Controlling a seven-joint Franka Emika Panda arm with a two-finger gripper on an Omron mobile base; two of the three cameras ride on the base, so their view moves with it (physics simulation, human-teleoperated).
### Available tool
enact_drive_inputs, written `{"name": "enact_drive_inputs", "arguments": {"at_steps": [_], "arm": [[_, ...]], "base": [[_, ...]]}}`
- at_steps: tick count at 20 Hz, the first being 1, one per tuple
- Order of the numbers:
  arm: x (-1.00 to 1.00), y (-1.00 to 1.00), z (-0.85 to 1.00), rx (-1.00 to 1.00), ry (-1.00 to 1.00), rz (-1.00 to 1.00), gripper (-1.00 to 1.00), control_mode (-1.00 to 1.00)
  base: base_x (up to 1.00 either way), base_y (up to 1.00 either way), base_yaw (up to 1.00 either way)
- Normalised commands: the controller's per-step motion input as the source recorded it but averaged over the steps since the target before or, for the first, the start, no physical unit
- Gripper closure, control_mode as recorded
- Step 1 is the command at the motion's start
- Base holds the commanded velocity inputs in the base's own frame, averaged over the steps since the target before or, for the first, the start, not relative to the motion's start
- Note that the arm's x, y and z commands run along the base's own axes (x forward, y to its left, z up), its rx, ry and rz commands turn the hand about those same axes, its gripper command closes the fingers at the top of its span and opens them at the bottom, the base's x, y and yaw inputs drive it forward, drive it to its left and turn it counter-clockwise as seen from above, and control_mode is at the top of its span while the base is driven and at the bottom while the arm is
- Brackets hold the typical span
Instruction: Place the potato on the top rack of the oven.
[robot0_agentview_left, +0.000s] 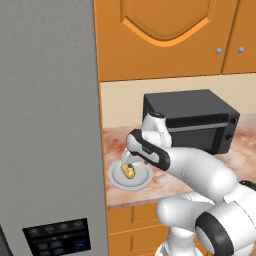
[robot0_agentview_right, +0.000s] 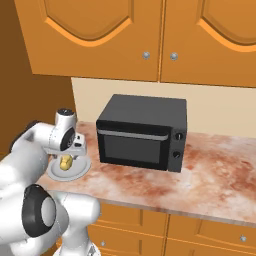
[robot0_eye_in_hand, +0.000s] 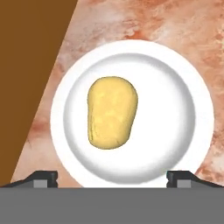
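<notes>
The potato (robot0_eye_in_hand: 112, 113) lies on a white round plate (robot0_eye_in_hand: 192, 87), a little left of the plate's middle in the hand view, its long axis running up and down that picture. The plate sits on the marbled reddish desk (robot0_agentview_right: 210, 170), near the desk's left end, just beside a tall grey panel (robot0_agentview_left: 50, 115) that shows in the left base view.

The jaws (robot0_eye_in_hand: 112, 177) hang above the plate, pointed down at it. They stand wide open and hold nothing: the 2 dark fingertips (robot0_eye_in_hand: 41, 177) rise at the bottom of the hand view, 1 near each side of the plate, with the potato between them but further up the picture and apart from both. In the left base view the jaws (robot0_agentview_left: 128, 162) are just above the potato (robot0_agentview_left: 128, 171), not touching it as far as can be told. In the right base view the potato (robot0_agentview_right: 65, 161) sits on the plate (robot0_agentview_right: 75, 172) right below the hand.

A black box-shaped countertop oven (robot0_agentview_right: 141, 132) with 2 knobs on its right side stands on the desk to the right of the plate, near it but apart. Orange wall cupboards (robot0_agentview_right: 125, 35) hang above.
</notes>
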Motion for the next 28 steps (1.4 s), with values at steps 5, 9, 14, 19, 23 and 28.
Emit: {"name": "enact_drive_inputs", "arguments": {"at_steps": [5,9,14,19,23,28], "arm": [[0.25,0.29,-0.36,-0.05,0.03,0.08,-1.0,-1.0],[0.17,0.02,-0.18,0.0,0.0,0.0,-1.0,-1.0],[0.05,-0.02,-0.35,0.0,0.0,0.0,-1.0,-1.0],[0.0,0.0,-0.28,0.0,0.0,0.0,-1.0,-1.0],[0.0,0.0,-0.12,0.0,0.0,0.0,1.0,-1.0],[0.0,0.0,-0.03,0.0,0.0,0.0,1.0,-1.0]], "base": [[0.0,0.0,0.0],[0.0,0.0,0.0],[0.0,0.0,0.0],[0.0,0.0,0.0],[0.0,0.0,0.0],[0.0,0.0,0.0]]}}
